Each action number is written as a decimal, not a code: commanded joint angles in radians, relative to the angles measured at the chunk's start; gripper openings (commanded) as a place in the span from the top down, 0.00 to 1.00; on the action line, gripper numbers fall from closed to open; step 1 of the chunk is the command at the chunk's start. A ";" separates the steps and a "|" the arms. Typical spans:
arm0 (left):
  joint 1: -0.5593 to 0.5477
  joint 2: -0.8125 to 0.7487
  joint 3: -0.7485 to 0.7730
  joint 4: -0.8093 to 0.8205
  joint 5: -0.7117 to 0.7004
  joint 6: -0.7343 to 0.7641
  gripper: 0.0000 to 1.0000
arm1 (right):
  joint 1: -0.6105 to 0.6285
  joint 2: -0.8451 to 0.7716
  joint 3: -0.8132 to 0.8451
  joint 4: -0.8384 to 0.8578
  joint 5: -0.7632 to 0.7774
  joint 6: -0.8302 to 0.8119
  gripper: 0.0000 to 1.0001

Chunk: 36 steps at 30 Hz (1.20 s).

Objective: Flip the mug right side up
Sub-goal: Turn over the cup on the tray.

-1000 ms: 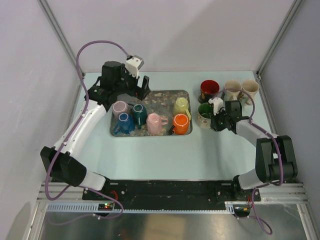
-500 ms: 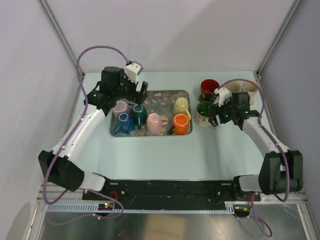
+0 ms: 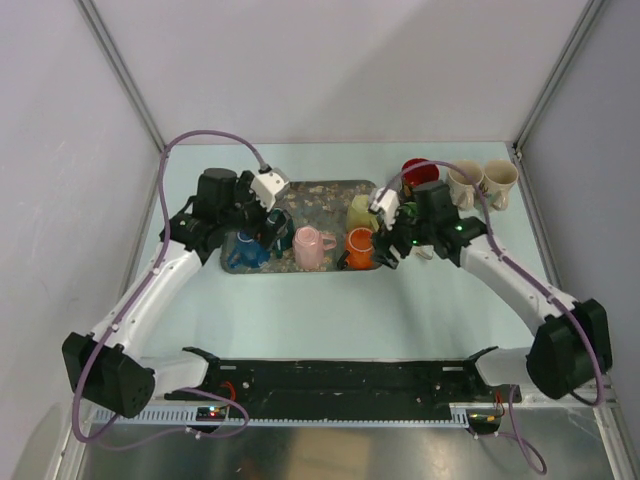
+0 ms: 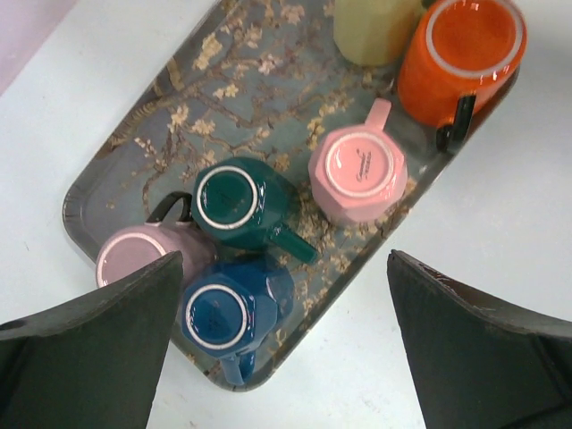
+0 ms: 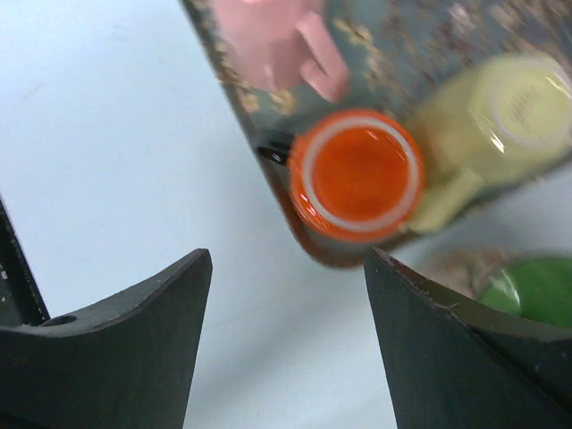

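Right tool [image 5: 286, 268] has swung left, jaws apart, above orange mug [image 5: 356, 174].

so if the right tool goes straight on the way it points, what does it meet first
Probably the orange mug, which lies just ahead of the open right tool; how far off is unclear.

Orange mug [image 5: 356, 174] with a black handle, stood upside down, white-ringed base facing up, at the near right corner of the floral tray [image 4: 241, 98], just beside a yellow mug [image 5: 500, 116]
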 commanded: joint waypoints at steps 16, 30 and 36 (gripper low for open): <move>0.004 -0.201 -0.157 -0.032 -0.140 -0.008 0.00 | 0.180 0.682 0.650 -0.154 -0.258 -0.415 0.37; 0.006 -0.177 -0.130 -0.032 -0.102 -0.008 0.00 | 0.235 0.806 0.661 -0.223 -0.174 -0.504 0.47; 0.005 -0.157 -0.120 -0.032 -0.073 -0.009 0.01 | 0.240 0.828 0.633 -0.117 -0.143 -0.415 0.57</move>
